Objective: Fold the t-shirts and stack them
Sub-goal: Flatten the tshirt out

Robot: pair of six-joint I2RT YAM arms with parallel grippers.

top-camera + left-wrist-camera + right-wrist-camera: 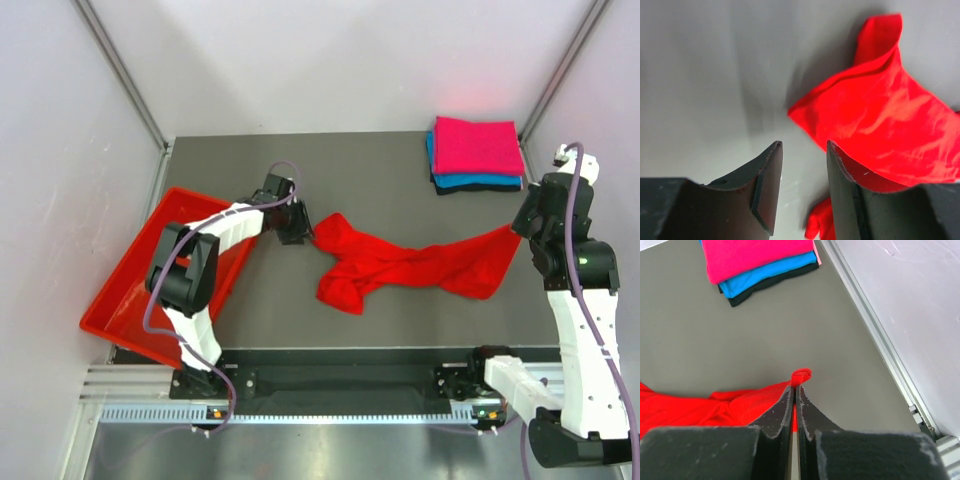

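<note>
the dark grey bench [400, 180] fills the space between pale walls. a rigid red tray [125, 295] sits at its left side, hanging partly over the near-left edge, with the left arm reaching across above it.

the red t-shirt [400, 265] lies unfolded and rumpled across the middle of the bench, stretched in a long band from left of centre to the right side, with 1 bunched part drooping toward the near edge.

in the far right corner, well apart from the red t-shirt, 3 folded shirts sit in a neat stack: the pink t-shirt [755, 255] on top, the teal t-shirt [765, 276] under it, and the black t-shirt [747, 296] at the bottom, only its edge showing.

the right pincer [794, 390] is pressed closed on the right end of the red t-shirt, a small nub of cloth poking out past its tips.

the left pincer [804, 146] stands open just beside the shirt's left end, bare bench showing in the gap and nothing in its grasp.
</note>
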